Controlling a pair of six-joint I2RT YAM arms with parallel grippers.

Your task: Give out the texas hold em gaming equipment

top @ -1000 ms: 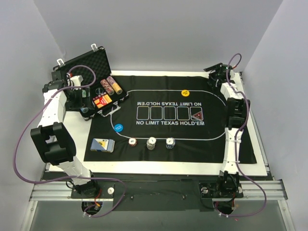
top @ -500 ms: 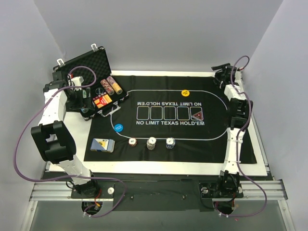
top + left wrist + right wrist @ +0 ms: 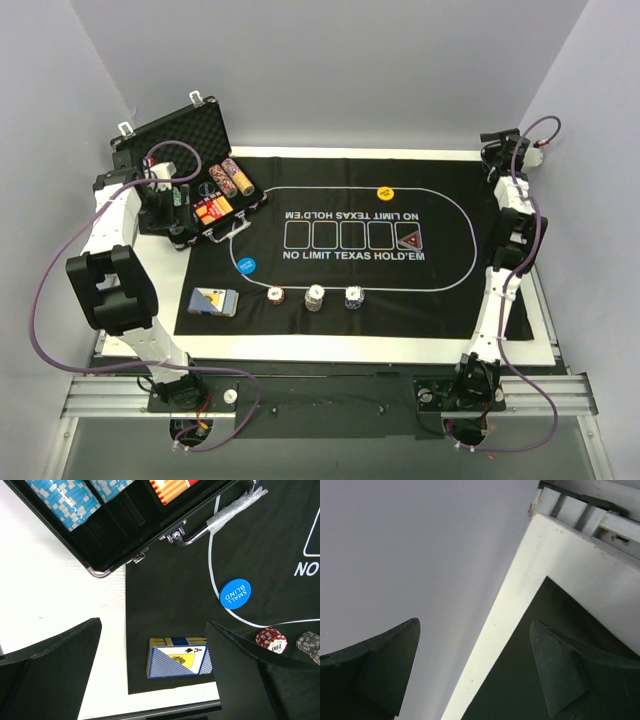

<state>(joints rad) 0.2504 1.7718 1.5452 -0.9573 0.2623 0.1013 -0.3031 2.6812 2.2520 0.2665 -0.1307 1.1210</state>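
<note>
A blue-backed card deck (image 3: 214, 301) lies at the mat's near left; it also shows in the left wrist view (image 3: 179, 657). A blue "SMALL BLIND" button (image 3: 245, 265) (image 3: 235, 593) lies beside it, and a yellow button (image 3: 385, 193) lies on the far side. Three chip stacks (image 3: 315, 297) stand in a row at the near edge; the red one (image 3: 271, 639) shows by the left gripper's right finger. More chips (image 3: 228, 178) (image 3: 65, 500) lie in the case. My left gripper (image 3: 170, 215) (image 3: 153, 645) is open and empty, high above the case's near corner. My right gripper (image 3: 495, 150) (image 3: 475, 630) is open and empty at the back right corner.
The open black case (image 3: 190, 170) (image 3: 115, 562) stands at the back left with its handle towards the mat. The black felt mat (image 3: 450, 300) (image 3: 560, 655) covers the white table (image 3: 520, 595). A red triangular marker lies in the rightmost printed box. Grey walls close in on both sides.
My right arm has swung from the mat's right side out to the back right corner. My left arm has barely shifted over the case.
</note>
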